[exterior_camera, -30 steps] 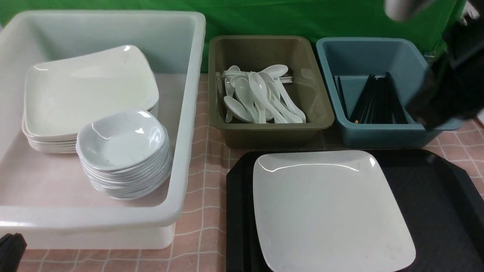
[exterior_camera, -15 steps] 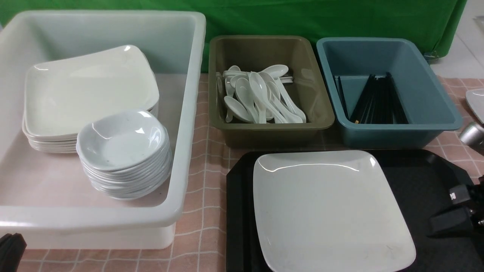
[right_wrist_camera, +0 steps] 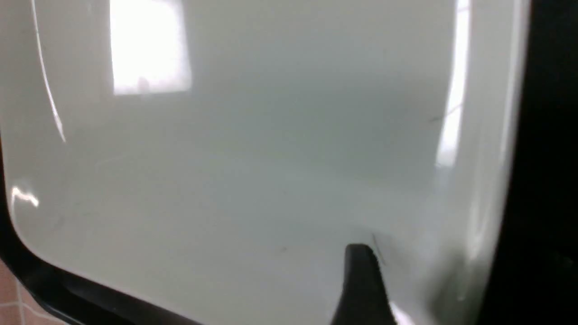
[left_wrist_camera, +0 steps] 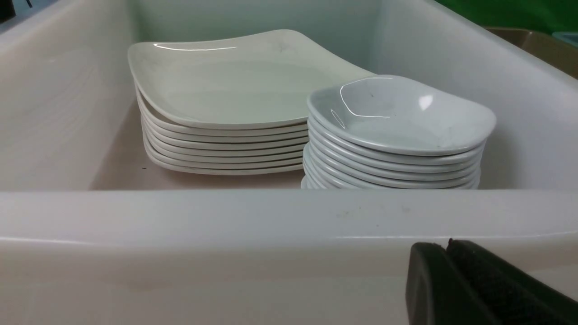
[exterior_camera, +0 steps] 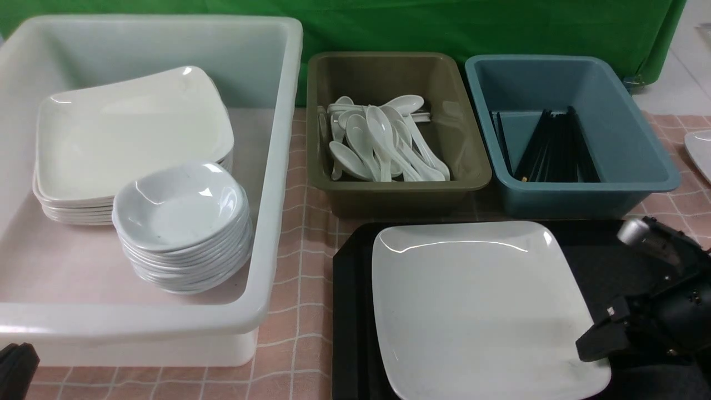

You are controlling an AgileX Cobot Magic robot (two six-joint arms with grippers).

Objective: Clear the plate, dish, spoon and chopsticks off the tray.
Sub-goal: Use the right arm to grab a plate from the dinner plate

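Note:
A large white square plate (exterior_camera: 477,305) lies on the black tray (exterior_camera: 605,261), alone on it. My right gripper (exterior_camera: 600,347) hangs low at the plate's near right corner, open. One of its fingers (right_wrist_camera: 361,280) is over the plate (right_wrist_camera: 253,171) just inside the rim; the other is lost against the dark tray (right_wrist_camera: 551,158). Spoons (exterior_camera: 383,141) lie in the olive tub, chopsticks (exterior_camera: 555,150) in the blue tub, and small dishes (exterior_camera: 180,222) are stacked in the white tub. My left gripper (left_wrist_camera: 445,246) is shut and empty, just outside the white tub's near wall (left_wrist_camera: 226,216).
The white tub (exterior_camera: 278,166) on the left holds a stack of large plates (exterior_camera: 130,136) behind the dishes. The olive tub (exterior_camera: 472,178) and the blue tub (exterior_camera: 655,178) stand behind the tray. A white piece of crockery (exterior_camera: 701,153) lies at the far right edge.
My right arm came down from above the blue tub to the tray's right side, then slid left to the plate's corner. Nothing else has moved.

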